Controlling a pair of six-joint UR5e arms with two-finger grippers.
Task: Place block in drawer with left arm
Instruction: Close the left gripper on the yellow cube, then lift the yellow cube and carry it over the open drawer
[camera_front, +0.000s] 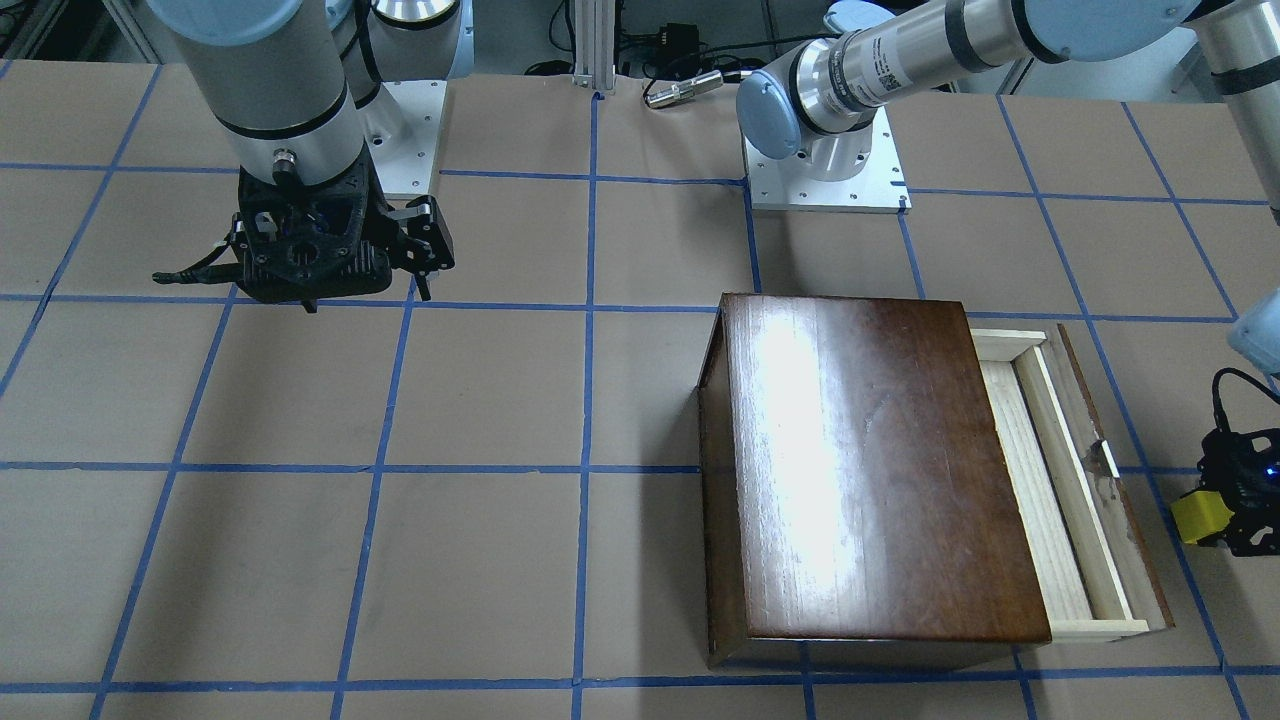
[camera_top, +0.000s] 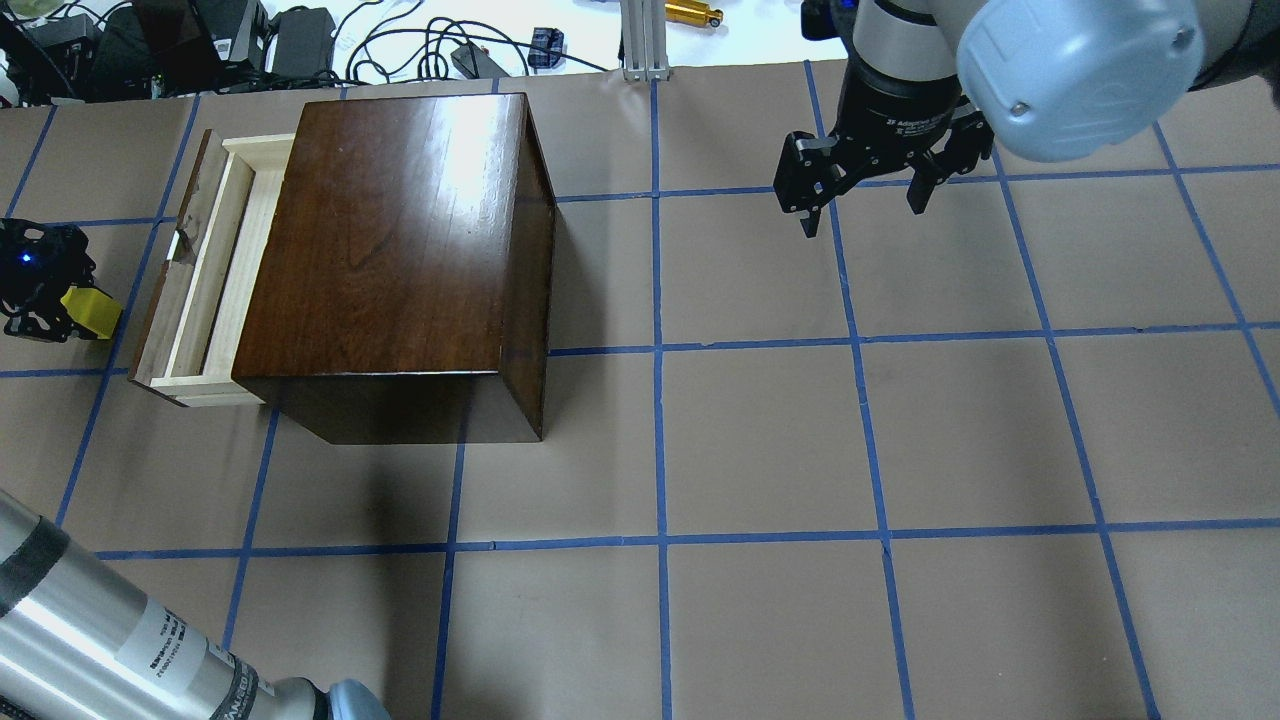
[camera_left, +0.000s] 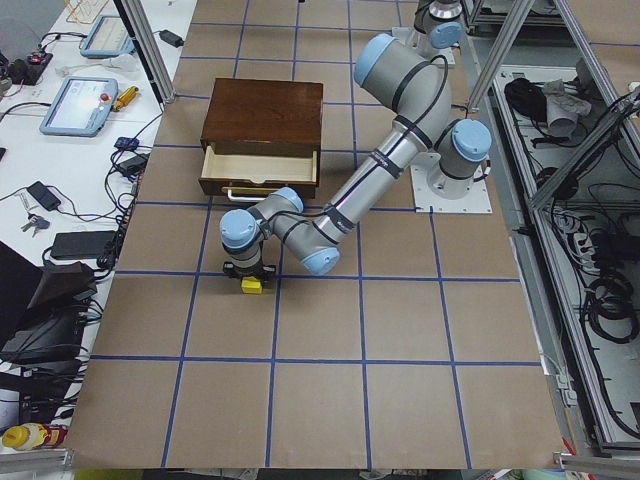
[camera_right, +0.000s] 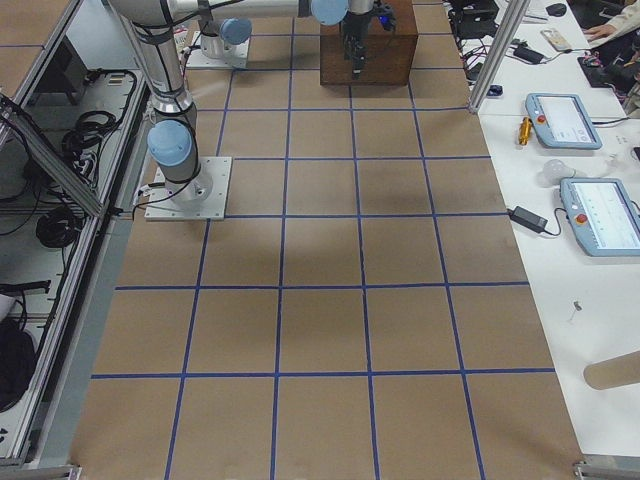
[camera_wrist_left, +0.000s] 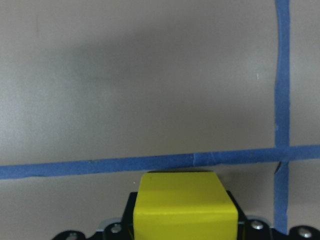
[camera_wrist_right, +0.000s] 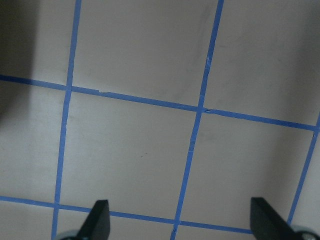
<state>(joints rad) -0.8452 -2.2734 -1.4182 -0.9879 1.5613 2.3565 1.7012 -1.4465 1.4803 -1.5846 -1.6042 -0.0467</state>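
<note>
1. Yellow block (camera_front: 1198, 516) sits clamped between the fingers of the left gripper (camera_top: 72, 306), at the far right edge of the front-facing view, below the middle of the frame.
2. In the left wrist view the block fills the bottom centre, with a strip of blue tape (camera_wrist_left: 150, 163) running across the brown paper just above it.
3. The drawer (camera_front: 1060, 480) is pulled partway out of the glossy dark wooden box (camera_front: 860, 470), its pale tray showing to the right of the box lid in the front-facing view.
4. The block is outside the drawer, near its dark front panel (camera_top: 165, 290) but apart from it; in the overhead view it lies at the far left, left of that panel.
5. Whether the block touches the paper cannot be told.
6. The right gripper (camera_top: 862, 215) hangs in the upper right of the overhead view, fingers spread wide with nothing between them, well apart from the box.
7. Its wrist view shows only the taped table (camera_wrist_right: 135, 150) and two black fingertips (camera_wrist_right: 98, 221) at the bottom corners.
</note>
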